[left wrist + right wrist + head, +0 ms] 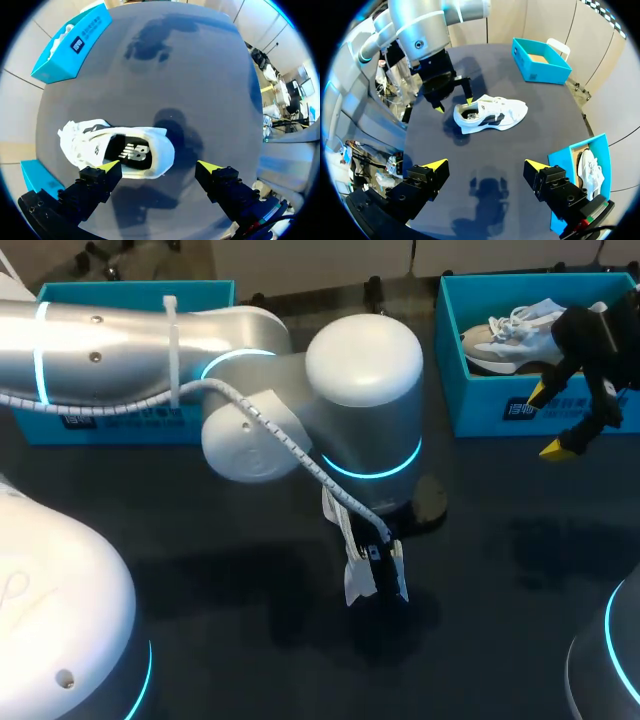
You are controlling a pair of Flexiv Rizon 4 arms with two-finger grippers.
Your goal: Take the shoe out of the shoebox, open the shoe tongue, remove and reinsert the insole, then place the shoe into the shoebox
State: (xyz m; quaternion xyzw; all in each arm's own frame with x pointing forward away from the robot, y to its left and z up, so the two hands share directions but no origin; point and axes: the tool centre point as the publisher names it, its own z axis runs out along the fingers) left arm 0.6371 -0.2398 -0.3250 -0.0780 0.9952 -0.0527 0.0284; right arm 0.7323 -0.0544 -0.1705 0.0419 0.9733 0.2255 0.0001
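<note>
**Left claw wide over the shoe, right claw wide by the box**

Left claw [157, 167] is spread wide above the dark grey table [200, 75]. Directly beneath it lies the white lace-up sneaker with the black insole [120, 150], sole down and out of any box. One yellow tip is at the sneaker's heel rim, the other well off to the side over bare table. I can't tell if that near tip touches.

Over to the right claw [486, 165]: it's also wide, holding nothing. Just beside it stands the teal cardboard shoebox [480, 405], with a second pale grey-white sneaker [510, 335] inside. Far ahead of this claw, beyond the white sneaker, sits an open teal shoebox with a brown floor [545, 75].
</note>
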